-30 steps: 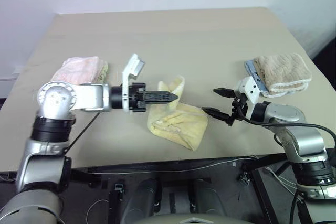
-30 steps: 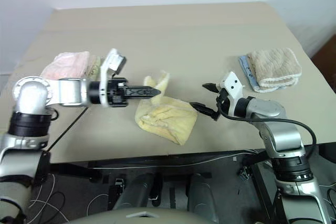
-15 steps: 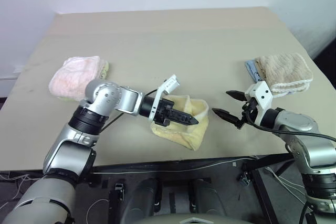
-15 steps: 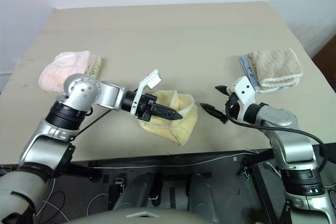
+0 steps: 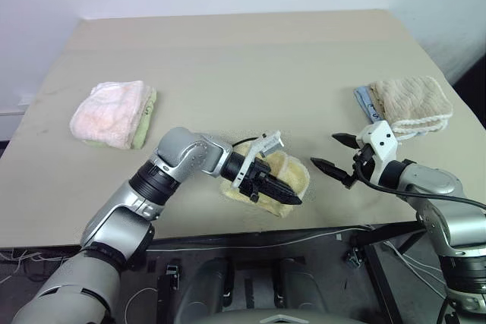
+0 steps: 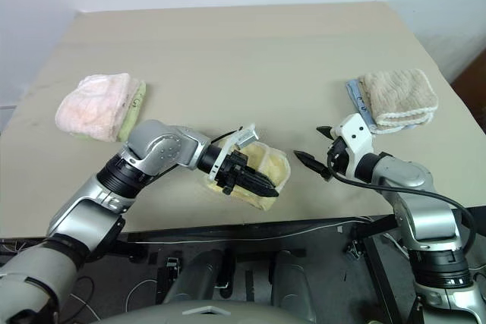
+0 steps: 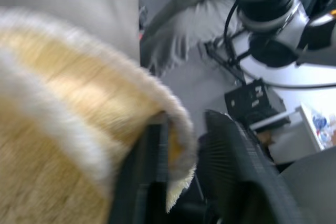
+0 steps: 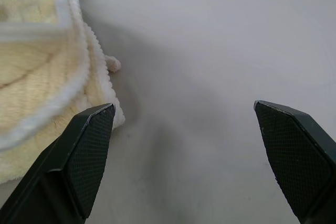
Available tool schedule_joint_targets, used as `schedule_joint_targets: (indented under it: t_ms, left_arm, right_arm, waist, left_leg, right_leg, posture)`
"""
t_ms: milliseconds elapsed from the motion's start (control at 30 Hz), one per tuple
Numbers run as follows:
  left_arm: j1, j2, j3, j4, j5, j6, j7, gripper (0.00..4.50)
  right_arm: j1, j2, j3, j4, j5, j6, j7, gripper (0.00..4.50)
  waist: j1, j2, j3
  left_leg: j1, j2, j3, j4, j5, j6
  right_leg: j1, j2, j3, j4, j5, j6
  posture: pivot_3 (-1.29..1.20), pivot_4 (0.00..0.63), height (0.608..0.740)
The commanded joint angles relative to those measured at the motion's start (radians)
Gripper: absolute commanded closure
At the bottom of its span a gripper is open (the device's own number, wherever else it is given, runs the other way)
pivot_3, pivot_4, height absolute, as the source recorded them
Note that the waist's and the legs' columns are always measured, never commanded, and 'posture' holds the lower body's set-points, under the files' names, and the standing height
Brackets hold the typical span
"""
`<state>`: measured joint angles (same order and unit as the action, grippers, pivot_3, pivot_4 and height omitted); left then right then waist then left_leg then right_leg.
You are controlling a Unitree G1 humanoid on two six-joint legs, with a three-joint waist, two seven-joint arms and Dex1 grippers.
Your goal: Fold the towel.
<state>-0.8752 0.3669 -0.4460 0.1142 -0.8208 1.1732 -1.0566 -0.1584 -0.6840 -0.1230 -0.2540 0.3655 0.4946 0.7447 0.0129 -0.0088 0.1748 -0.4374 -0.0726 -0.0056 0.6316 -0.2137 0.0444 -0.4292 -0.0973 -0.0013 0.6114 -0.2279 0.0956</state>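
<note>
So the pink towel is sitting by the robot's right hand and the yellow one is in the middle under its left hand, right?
Not quite. The pink towel lies far over on the robot's left side; the one near the right hand is the beige-brown towel. The yellow towel is indeed in the middle under the left hand. The left eye view shows it.

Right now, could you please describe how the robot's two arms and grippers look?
Both arms are silver-grey metal with rounded joints and black bands. The left gripper and the right gripper each have two black pointed fingers with cross-hatched pads, behind a white bracket. A black cable loops along the right forearm.
</note>
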Motion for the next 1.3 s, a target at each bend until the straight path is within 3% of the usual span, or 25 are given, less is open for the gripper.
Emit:
schedule_joint_targets:
  t_ms: [33, 200, 233, 433, 633, 800, 1033, 1133, 1300]
  left_arm:
    - [-0.012, -0.014, 0.082, -0.048, -0.04, 0.025, -0.023, 1.85]
    - [-0.017, -0.008, 0.211, -0.107, -0.075, -0.006, -0.036, 0.18]
    - [-0.024, -0.003, 0.237, -0.111, -0.083, -0.006, -0.039, 0.05]
    - [-0.032, 0.075, 0.343, -0.145, -0.161, 0.06, -0.086, 0.05]
    - [0.039, 0.078, 0.265, -0.226, -0.15, 0.094, -0.082, 0.05]
    - [0.08, 0.081, 0.052, -0.276, 0.042, -0.077, -0.107, 0.05]
    - [0.015, 0.041, -0.132, -0.168, 0.427, -0.571, -0.136, 0.05]
    - [0.018, 0.022, -0.145, -0.138, 0.512, -0.749, -0.159, 0.05]
    - [0.035, 0.005, -0.096, -0.113, 0.513, -0.827, -0.212, 0.05]
  right_arm:
    - [-0.022, 0.001, 0.001, -0.024, -0.003, -0.02, 0.0, 0.0]
    - [-0.038, 0.006, 0.001, -0.015, 0.002, -0.031, 0.004, 0.0]
    - [-0.041, 0.008, -0.002, -0.013, 0.005, -0.036, 0.004, 0.0]
    - [-0.056, 0.015, -0.005, 0.001, 0.026, -0.038, 0.024, 0.0]
    - [-0.075, 0.01, 0.001, 0.018, 0.019, -0.04, 0.037, 0.0]
    - [-0.072, 0.008, 0.004, 0.022, 0.011, -0.042, 0.041, 0.0]
    - [-0.057, 0.009, 0.006, 0.007, 0.01, -0.034, 0.036, 0.0]
    - [-0.054, 0.013, 0.004, -0.001, 0.018, -0.027, 0.034, 0.0]
    - [-0.051, 0.015, -0.002, -0.005, 0.035, -0.018, 0.038, 0.0]
  waist:
    - [0.0, 0.0, 0.0]
    - [0.0, 0.0, 0.0]
    - [0.0, 0.0, 0.0]
    - [-0.001, 0.0, 0.0]
    - [0.001, 0.0, 0.0]
    - [0.0, 0.0, 0.0]
    - [0.002, 0.0, 0.0]
    - [-0.001, 0.0, 0.0]
    - [0.0, 0.0, 0.0]
  left_leg:
    - [0.0, 0.0, 0.0, 0.0, 0.0, 0.0]
    - [0.0, 0.0, 0.0, 0.001, 0.0, 0.0]
    - [0.0, 0.0, 0.0, 0.001, 0.0, 0.0]
    - [0.0, 0.0, 0.0, 0.001, 0.0, 0.0]
    - [0.0, 0.0, 0.0, 0.003, 0.0, 0.0]
    - [0.001, 0.0, 0.0, 0.002, 0.0, 0.0]
    - [0.0, 0.0, 0.0, 0.002, 0.0, 0.0]
    - [0.0, 0.0, 0.0, 0.001, 0.0, 0.0]
    - [0.0, 0.0, 0.0, 0.001, 0.0, 0.0]
  right_leg:
    - [0.0, 0.0, 0.0, 0.0, 0.0, 0.0]
    - [0.0, 0.0, 0.0, 0.001, 0.0, 0.0]
    - [0.0, 0.0, 0.0, 0.001, 0.0, 0.0]
    - [0.0, 0.001, -0.001, 0.002, 0.001, 0.002]
    - [0.001, 0.0, -0.001, 0.002, 0.002, 0.003]
    - [0.001, 0.0, -0.001, 0.002, 0.001, 0.002]
    - [0.001, 0.0, -0.001, 0.002, 0.0, 0.0]
    - [0.001, 0.0, -0.001, 0.002, 0.0, 0.0]
    - [0.001, 0.0, -0.001, 0.001, 0.0, 0.0]
  posture:
    - [0.0, 0.15, 0.74]
    - [0.0, 0.15, 0.74]
    - [0.0, 0.15, 0.74]
    - [0.0, 0.15, 0.74]
    - [0.0, 0.15, 0.74]
    - [0.0, 0.15, 0.74]
    - [0.0, 0.15, 0.74]
    - [0.0, 0.15, 0.74]
    - [0.0, 0.15, 0.74]
